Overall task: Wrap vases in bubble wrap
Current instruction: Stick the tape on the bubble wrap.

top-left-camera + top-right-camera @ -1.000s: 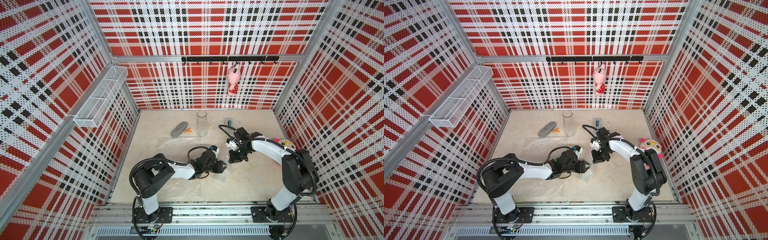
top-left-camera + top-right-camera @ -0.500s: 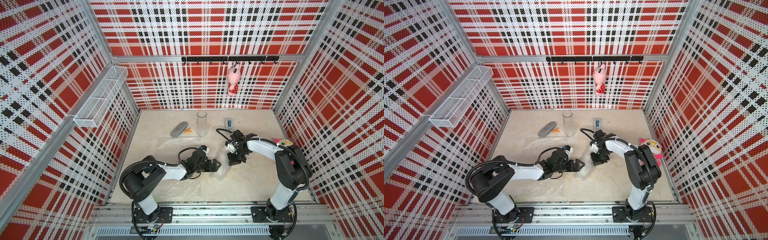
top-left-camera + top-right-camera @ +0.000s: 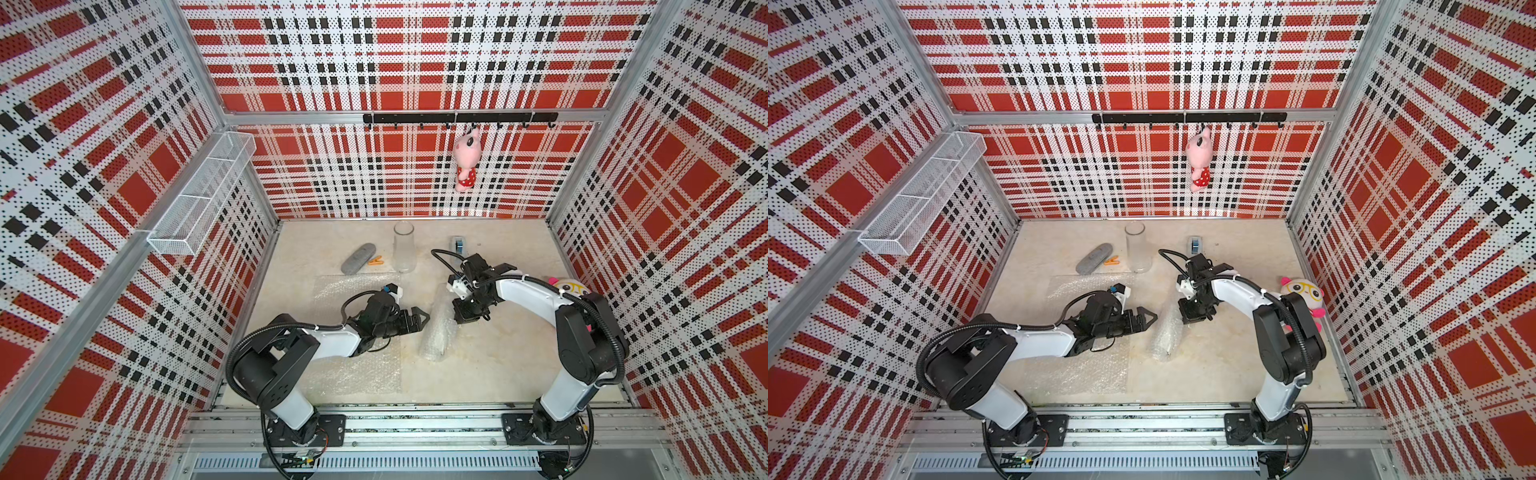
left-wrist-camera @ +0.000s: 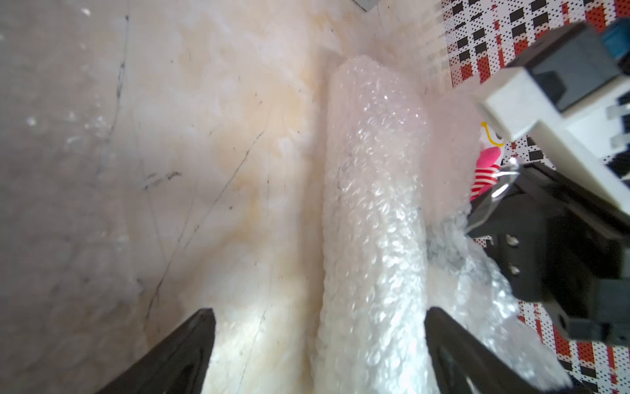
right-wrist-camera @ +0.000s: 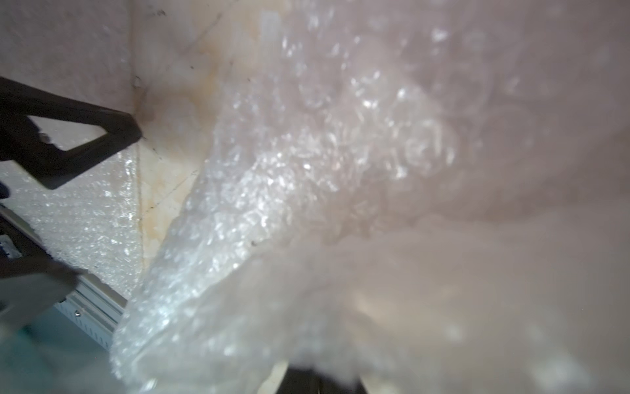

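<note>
A flat bubble wrap sheet (image 3: 357, 374) lies at the bench's (image 3: 498, 365) near left corner. Past it, the left gripper (image 3: 419, 321) gapes wide, just beside a bubble-wrapped roll (image 3: 438, 328) lying mid-bench, its contents hidden. The right gripper (image 3: 467, 316), closed, touches the roll's far end. A clear glass vase (image 3: 404, 249) stands upright near the far edge.

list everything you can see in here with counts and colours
bubble-wrapped roll: 1, clear, lying mid-table
bubble wrap sheet: 1, clear, flat under the left arm
glass vase: 1, clear, upright at the back
oval case: 1, grey, back left
clip: 1, orange, beside the case
tape dispenser: 1, grey-blue, back
pink plush: 1, hanging from hook rail
white plush: 1, right edge
wire basket: 1, white, left wall
left gripper: 1, black, open beside roll
right gripper: 1, black, shut on roll's wrap
</note>
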Tool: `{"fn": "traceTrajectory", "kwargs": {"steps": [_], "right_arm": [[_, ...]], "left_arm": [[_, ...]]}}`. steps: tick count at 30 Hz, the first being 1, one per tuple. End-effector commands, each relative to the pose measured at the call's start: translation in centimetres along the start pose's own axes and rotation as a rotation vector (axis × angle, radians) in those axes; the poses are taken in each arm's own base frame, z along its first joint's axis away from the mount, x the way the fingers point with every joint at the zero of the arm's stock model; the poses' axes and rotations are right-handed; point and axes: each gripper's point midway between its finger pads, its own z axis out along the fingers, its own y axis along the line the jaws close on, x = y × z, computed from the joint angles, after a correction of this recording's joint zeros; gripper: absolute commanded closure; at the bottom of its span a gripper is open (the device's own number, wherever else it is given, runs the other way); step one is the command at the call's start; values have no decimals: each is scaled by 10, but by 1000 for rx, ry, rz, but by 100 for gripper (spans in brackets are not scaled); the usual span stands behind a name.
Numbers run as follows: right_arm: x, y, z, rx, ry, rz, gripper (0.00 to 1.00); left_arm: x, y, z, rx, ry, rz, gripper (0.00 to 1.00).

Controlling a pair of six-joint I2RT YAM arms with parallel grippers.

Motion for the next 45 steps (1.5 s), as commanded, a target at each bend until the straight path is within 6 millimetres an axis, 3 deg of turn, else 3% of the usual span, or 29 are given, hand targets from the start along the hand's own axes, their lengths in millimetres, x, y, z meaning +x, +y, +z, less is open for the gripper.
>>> {"fn": "traceTrajectory", "kwargs": {"steps": [1, 4, 8, 13, 15, 21, 24, 30, 36, 45], "right_arm": [[-13, 16, -15, -29, -51, -41, 100], [-14, 18, -12, -18, -36, -48, 100], [-16, 19, -7, -4, -18, -53, 100], [-17, 12, 3, 50, 19, -49, 100], [-14, 9, 8, 70, 40, -51, 100], [-17, 16, 7, 41, 20, -56, 100], [-20, 17, 4, 40, 10, -60, 100], [-20, 19, 5, 29, 9, -60, 100], [-19, 20, 4, 22, 2, -62, 100], [-21, 23, 1, 10, -8, -66, 100]], "left_arm": [[4, -3, 13, -4, 35, 45, 2], [7, -5, 20, -9, 49, 54, 11], [12, -8, 23, -12, 55, 67, 32], [15, -8, 23, -23, 63, 74, 39], [11, -1, 18, -51, 53, 69, 35], [-11, 19, -14, -74, -28, 13, 3], [-21, 16, -29, -30, -61, -9, 2], [-32, -18, -37, 112, -85, -12, 2], [-30, -48, -13, 166, -45, 26, 2], [-22, -39, 24, 127, 16, 37, 2]]}}
